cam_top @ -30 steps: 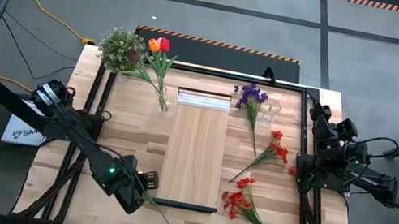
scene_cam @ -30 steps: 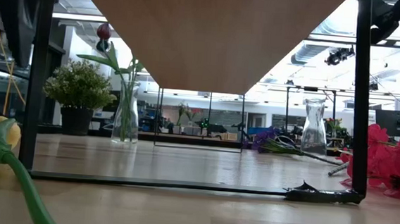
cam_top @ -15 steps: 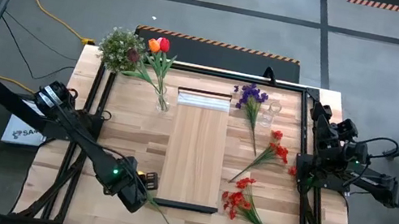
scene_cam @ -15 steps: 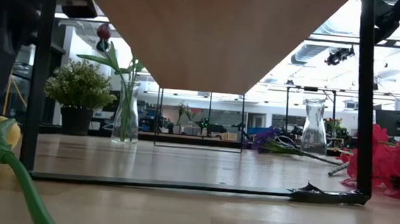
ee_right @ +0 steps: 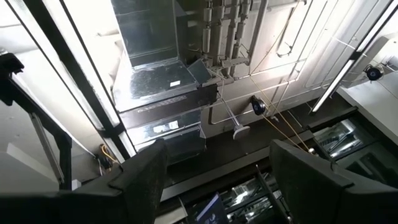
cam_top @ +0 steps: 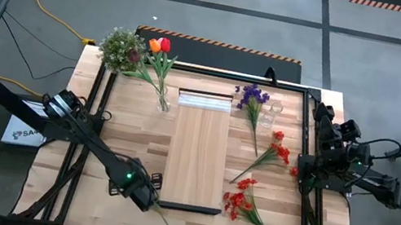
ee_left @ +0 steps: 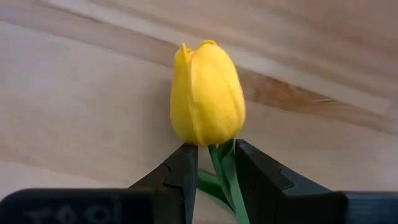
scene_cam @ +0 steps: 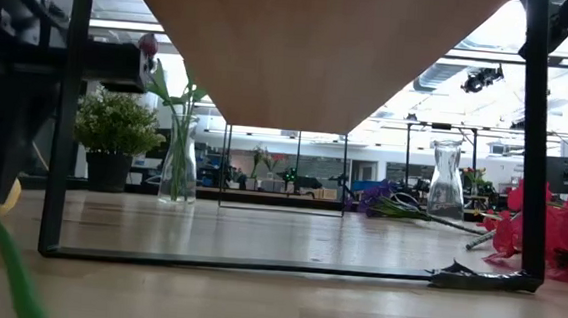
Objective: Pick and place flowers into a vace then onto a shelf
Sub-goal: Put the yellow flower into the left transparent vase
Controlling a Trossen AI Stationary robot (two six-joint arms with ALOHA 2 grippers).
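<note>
Seen from above, the surface (cam_top: 131, 129) carries the shelf (cam_top: 197, 149) at its centre. Bare planks lie at 9 o'clock of the shelf; red sprays (cam_top: 250, 206) and a purple sprig (cam_top: 252, 98) crowd the 3 o'clock side. A vase (cam_top: 163, 104) holding tulips (cam_top: 160, 45) stands at 11 o'clock, an empty vase (cam_top: 269, 113) at 1 o'clock. The left end effector (ee_left: 211, 160), at the shelf's 7 o'clock corner, is part open around the green stem of the yellow tulip (ee_left: 207, 93), just below the bloom; the stem trails toward 5 o'clock. The right end effector (ee_right: 214, 168) is parked off the surface's 3 o'clock edge, fingers apart, holding nothing.
</note>
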